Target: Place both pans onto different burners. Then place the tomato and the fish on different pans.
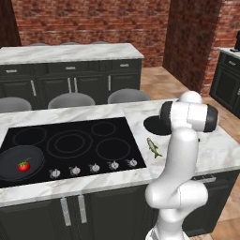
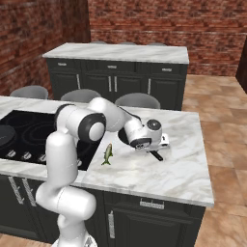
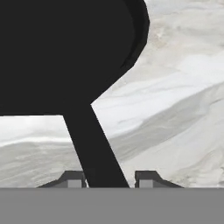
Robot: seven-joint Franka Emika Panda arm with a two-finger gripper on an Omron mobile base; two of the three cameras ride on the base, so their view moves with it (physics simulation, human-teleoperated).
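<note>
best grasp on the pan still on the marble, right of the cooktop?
Take the second pan by its thin straight handle, from above, jaws straddling it crosswise. The bowl is too wide and shallow. The gripper already sits around the handle near the bowl.

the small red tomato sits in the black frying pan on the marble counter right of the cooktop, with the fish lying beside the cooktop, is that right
Not quite: the small round red tomato sits in the black frying pan on the glossy black cooktop's left burner, as the left base view shows. The greenish-silver fish does lie beside the cooktop.

Grey stools [image 1: 71,99] stand between the marble island [image 1: 220,150] and a dark cabinet counter [image 1: 70,54].
</note>
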